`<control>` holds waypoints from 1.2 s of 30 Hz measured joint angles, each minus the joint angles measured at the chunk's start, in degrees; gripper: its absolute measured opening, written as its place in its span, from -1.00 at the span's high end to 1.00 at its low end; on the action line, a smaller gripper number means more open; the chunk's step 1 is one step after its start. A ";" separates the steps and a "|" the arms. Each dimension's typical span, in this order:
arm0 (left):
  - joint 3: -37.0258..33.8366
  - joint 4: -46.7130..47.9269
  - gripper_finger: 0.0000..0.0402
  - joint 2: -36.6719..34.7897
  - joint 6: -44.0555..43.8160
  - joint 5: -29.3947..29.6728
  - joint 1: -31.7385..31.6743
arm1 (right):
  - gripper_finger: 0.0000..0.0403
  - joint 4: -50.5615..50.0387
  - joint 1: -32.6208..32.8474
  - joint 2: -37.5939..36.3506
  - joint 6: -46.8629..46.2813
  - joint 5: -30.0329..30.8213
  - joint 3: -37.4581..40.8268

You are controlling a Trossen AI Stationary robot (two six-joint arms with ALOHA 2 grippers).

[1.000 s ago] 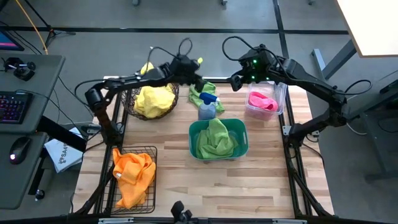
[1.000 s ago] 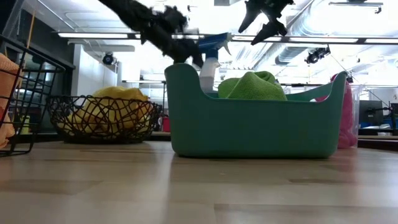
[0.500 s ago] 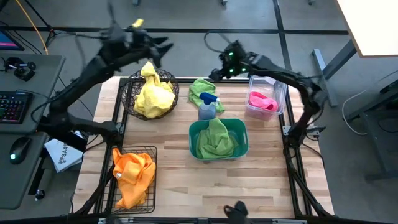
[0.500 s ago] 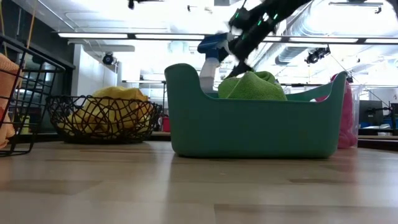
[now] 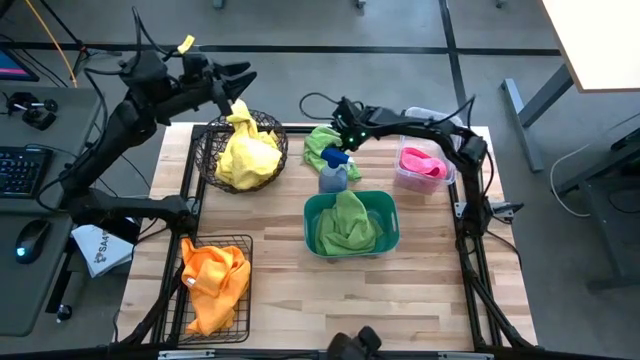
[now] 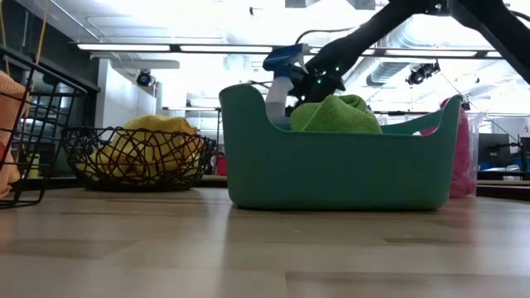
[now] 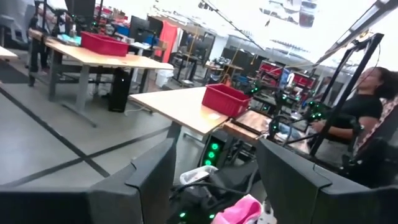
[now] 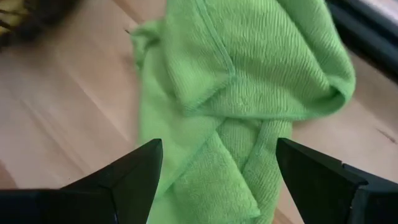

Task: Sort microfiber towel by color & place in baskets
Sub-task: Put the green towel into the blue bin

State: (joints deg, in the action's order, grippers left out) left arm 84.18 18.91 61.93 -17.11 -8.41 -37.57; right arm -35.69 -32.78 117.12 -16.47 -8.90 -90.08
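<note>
A loose lime green microfiber towel (image 5: 320,150) (image 8: 242,81) lies crumpled on the table near its far edge, beside the blue-grey spray bottle (image 5: 333,173). My right gripper (image 5: 342,135) (image 8: 217,146) hangs open just above this towel, pointing steeply down, a finger on either side of its folds; no touch shows. My left gripper (image 5: 240,80) (image 7: 214,186) is open and empty. It is raised high past the far rim of the round wire basket (image 5: 212,145), which holds yellow towels (image 5: 245,155).
The teal tub (image 5: 312,232) (image 6: 331,165) holds a green towel. The clear bin (image 5: 448,150) at the far right holds a pink towel (image 5: 420,163). Orange towels (image 5: 215,280) fill the rectangular wire basket (image 5: 240,245) at the near left. A person (image 7: 364,118) sits beyond the table.
My left gripper has risen and drawn back from beside the loose green towel toward the table's far left corner, tipping up to level. My right gripper has come down and leftward from high up between the clear bin and the loose green towel to just over that towel, tipping further down.
</note>
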 joint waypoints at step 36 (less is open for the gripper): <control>0.00 -6.90 -0.04 -0.83 0.09 0.07 0.14 | 0.96 -8.56 0.74 -10.41 11.09 13.80 -0.17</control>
State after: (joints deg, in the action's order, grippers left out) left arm 84.18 12.01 61.10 -17.01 -8.34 -37.43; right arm -44.26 -32.05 106.70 -5.38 4.90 -90.26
